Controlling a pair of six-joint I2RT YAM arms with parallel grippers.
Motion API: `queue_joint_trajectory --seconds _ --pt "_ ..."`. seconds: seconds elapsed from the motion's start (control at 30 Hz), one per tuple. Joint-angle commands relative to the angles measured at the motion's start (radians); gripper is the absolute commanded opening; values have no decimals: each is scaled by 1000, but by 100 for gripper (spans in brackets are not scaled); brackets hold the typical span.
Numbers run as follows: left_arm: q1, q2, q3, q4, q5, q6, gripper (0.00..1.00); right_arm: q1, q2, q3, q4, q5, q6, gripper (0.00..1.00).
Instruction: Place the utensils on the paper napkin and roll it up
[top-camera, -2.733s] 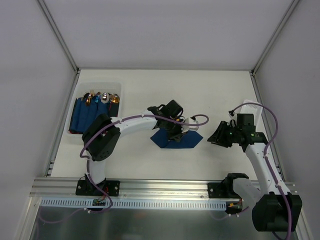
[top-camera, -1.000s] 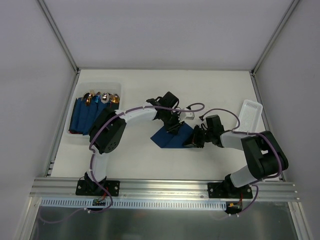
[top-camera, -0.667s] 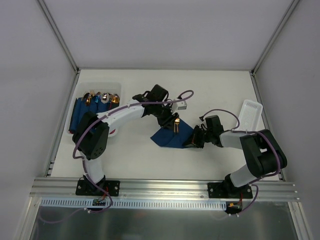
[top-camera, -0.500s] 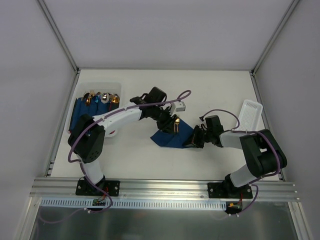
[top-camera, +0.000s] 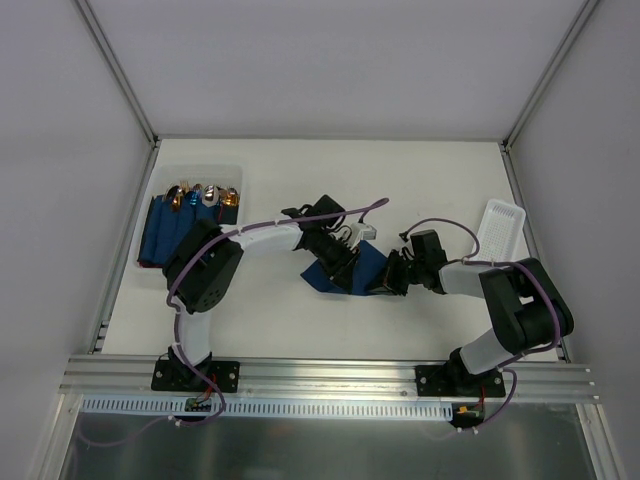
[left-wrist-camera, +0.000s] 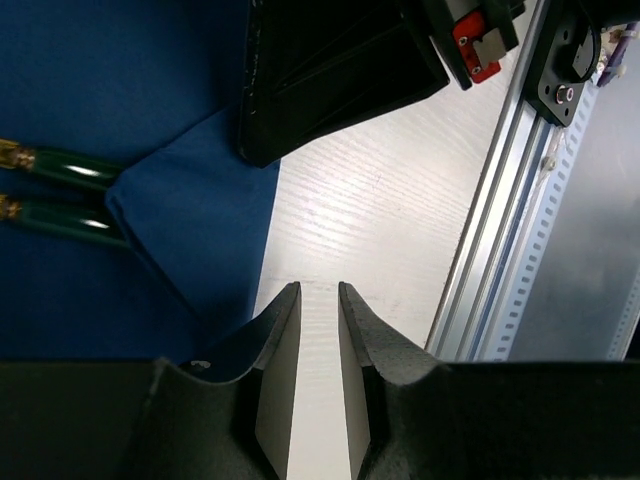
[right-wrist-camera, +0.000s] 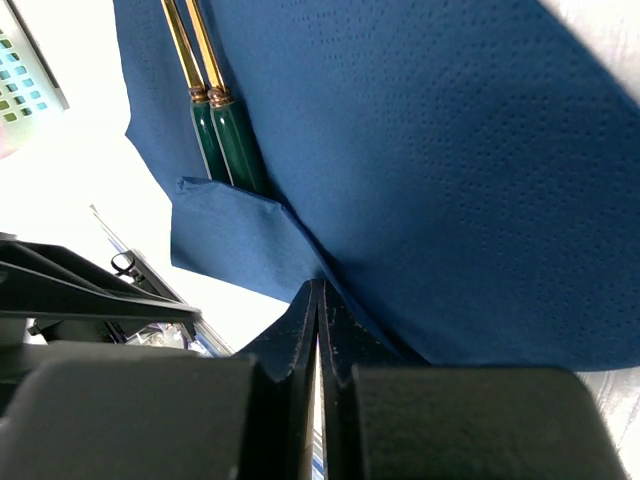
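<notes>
Left gripper (left-wrist-camera: 318, 290) is low now. Half a second ago it hung above the paper napkin (right-wrist-camera: 420, 150), empty. Its fingers are a slit apart and empty, just off the napkin's folded corner. Two utensils (right-wrist-camera: 225, 140) lie on the napkin, green handles tucked under that fold, so rolling looks next. Right gripper (right-wrist-camera: 317, 290) is pressed shut at the napkin's edge. Left of the napkin, the bin (top-camera: 195, 168) holds finished rolls (top-camera: 165, 232); right of it, nothing shows in the white tray (top-camera: 500, 210).
</notes>
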Motion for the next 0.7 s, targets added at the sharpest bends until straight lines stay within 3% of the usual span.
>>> queue_joint_trajectory --seconds 0.0,0.37,0.67 --pt "-16 41 29 24 -31 -60 22 4 -2 21 7 25 1 0" --pt "43 109 30 26 -42 -111 18 5 5 25 -5 27 -14 0" --pt "63 112 18 35 73 -117 19 4 8 27 -16 33 -25 0"
